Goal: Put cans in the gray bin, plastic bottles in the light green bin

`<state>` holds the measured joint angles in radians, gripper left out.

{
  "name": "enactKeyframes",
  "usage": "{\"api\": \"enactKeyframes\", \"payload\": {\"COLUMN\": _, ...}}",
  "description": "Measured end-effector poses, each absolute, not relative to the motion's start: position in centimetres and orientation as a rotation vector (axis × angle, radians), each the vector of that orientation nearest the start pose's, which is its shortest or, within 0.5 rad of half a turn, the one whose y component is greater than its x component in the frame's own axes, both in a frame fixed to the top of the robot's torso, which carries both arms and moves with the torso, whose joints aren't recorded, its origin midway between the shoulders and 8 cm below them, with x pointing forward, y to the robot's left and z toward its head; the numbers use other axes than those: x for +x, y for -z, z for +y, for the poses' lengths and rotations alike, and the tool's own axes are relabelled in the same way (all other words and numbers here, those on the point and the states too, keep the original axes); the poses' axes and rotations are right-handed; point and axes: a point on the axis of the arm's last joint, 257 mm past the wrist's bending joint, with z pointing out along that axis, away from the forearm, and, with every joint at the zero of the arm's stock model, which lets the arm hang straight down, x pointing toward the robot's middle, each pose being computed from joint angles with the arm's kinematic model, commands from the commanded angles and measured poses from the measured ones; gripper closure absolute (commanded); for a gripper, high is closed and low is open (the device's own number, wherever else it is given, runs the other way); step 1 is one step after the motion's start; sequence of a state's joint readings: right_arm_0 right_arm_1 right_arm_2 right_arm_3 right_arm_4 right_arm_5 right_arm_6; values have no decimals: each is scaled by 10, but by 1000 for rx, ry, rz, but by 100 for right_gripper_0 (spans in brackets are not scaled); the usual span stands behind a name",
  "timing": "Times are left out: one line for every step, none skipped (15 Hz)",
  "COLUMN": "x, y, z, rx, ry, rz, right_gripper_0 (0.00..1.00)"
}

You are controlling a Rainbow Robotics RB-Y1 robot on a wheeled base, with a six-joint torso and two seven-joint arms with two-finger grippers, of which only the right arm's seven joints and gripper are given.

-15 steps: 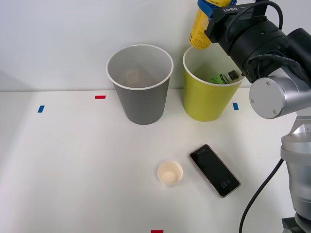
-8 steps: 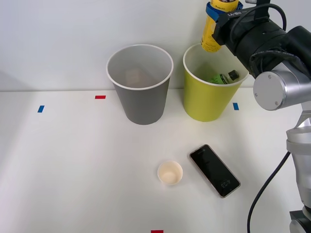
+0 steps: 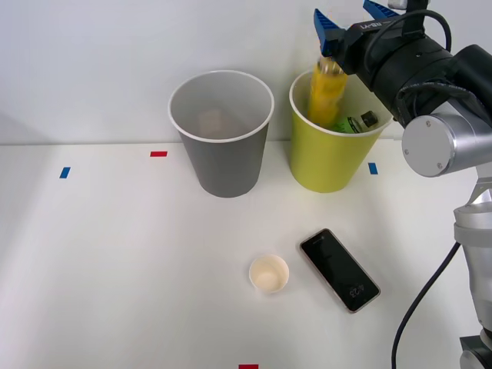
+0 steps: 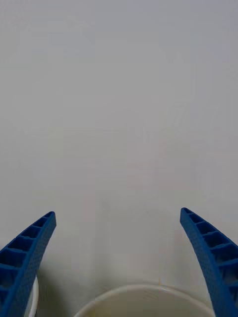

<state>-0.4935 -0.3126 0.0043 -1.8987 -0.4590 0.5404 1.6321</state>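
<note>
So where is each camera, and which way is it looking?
Front view: sits high above the arms, looking forward and down at the table; the right arm and its open hand show above the green bin, where a yellow bottle is dropping in.
Right wrist view: sits on the right wrist, looking past the hand at the wall and a white bin rim; two blue fingers show.
Both share the blue fingers and a bin rim.

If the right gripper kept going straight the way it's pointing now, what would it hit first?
Probably the plain pale wall behind the bins. The open right gripper faces it, passing above the white rim of the lime-green tapered bin, though depth is unclear.
</note>
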Motion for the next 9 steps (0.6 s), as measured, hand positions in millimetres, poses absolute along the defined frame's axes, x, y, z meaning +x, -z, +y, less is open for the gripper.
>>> {"api": "enactKeyframes", "payload": {"x": 583, "y": -74, "z": -149, "rx": -279, "ry": -243, "rz": 1320, "right_gripper_0": 0}}
{"api": "enactKeyframes", "payload": {"x": 574, "y": -72, "z": -150, "rx": -289, "ry": -237, "rz": 1315, "right_gripper_0": 0}}
{"api": "enactKeyframes", "payload": {"x": 562, "y": -70, "z": -151, "rx": -300, "ry": -235, "rz": 1308, "right_gripper_0": 0}}
{"api": "enactKeyframes", "payload": {"x": 547, "y": -64, "z": -153, "rx": -309, "ry": -234, "rz": 1307, "right_gripper_0": 0}}
{"api": "enactKeyframes", "payload": {"x": 533, "y": -58, "z": -155, "rx": -316, "ry": -234, "rz": 1307, "right_gripper_0": 0}}
{"api": "enactKeyframes", "payload": {"x": 518, "y": -52, "z": -158, "rx": -318, "ry": -236, "rz": 1306, "right_gripper_0": 0}}
{"api": "enactKeyframes", "payload": {"x": 503, "y": -42, "z": -162, "rx": -311, "ry": -239, "rz": 1309, "right_gripper_0": 0}}
{"api": "enactKeyframes", "payload": {"x": 487, "y": -33, "z": -167, "rx": -302, "ry": -240, "rz": 1313, "right_gripper_0": 0}}
{"api": "enactKeyframes", "payload": {"x": 471, "y": -28, "z": -171, "rx": -293, "ry": -242, "rz": 1310, "right_gripper_0": 0}}
